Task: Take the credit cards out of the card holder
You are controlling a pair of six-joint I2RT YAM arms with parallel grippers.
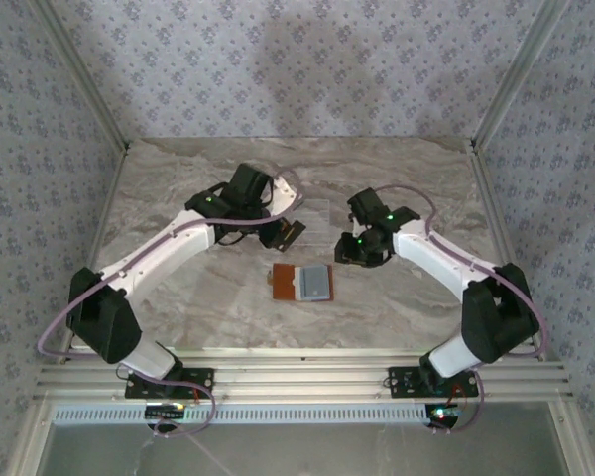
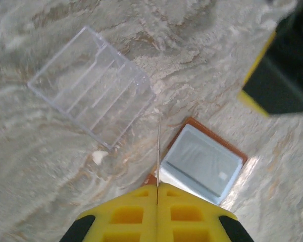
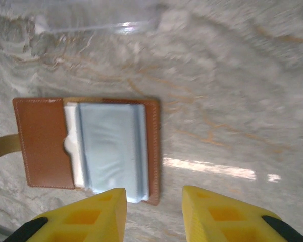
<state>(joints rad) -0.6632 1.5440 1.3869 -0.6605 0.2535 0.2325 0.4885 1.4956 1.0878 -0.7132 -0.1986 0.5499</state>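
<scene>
The left fingers point(image 2: 136, 214) are pressed shut on a thin card point(image 2: 158, 146), seen edge-on, above the desk point(image 2: 50, 166) just beyond the holder point(image 1: 302, 283). The right fingers point(image 3: 98, 214), partly apart and empty, hover at the open holder's near edge, with its long axis running across them. A whitish card point(image 3: 70, 151) in the brown pocket point(image 3: 43, 141) lies ahead to their left, so the free right arm looks better placed.

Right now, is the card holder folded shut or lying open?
Open: the card holder lies spread flat, its grey-blue inner pocket facing up.

The marbled table point(image 1: 397, 307) bears an open card holder point(image 1: 302, 283) and clear plastic tray point(image 2: 91, 85).
</scene>
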